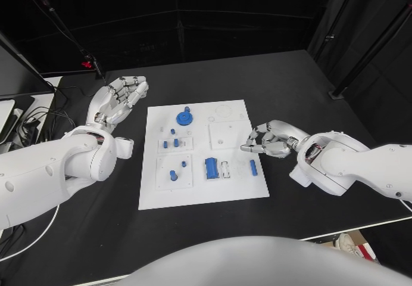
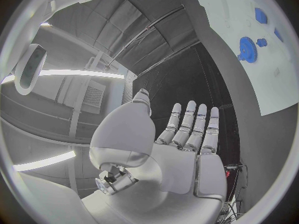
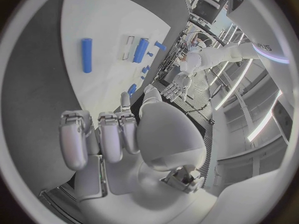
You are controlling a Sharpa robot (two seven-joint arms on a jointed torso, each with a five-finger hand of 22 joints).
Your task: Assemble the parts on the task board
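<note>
The board [image 1: 203, 155] lies flat in the middle of the black worktop [image 1: 309, 89], its long axis running away from the robot. No writing can be read on the board or its parts.

A blue gear [image 1: 184, 115] sits near the board's far end. Toward the near right, a blue block [image 1: 210, 168] lies with its long axis running along the board's length, and a slim blue bar [image 1: 253, 167] lies parallel to it, closer to the right edge. Small blue pegs [image 1: 172, 143] stand on the left half, another peg [image 1: 172, 175] nearer the robot.

The left hand [image 1: 120, 98] is off the board's far left corner, over the worktop, released: fingers straight and apart, holding nothing. The right hand [image 1: 268, 140] is at the board's right edge, its fingers curled in; nothing shows in them. In the right wrist view the bar [image 3: 86, 55] lies apart from that hand [image 3: 118, 139].
</note>
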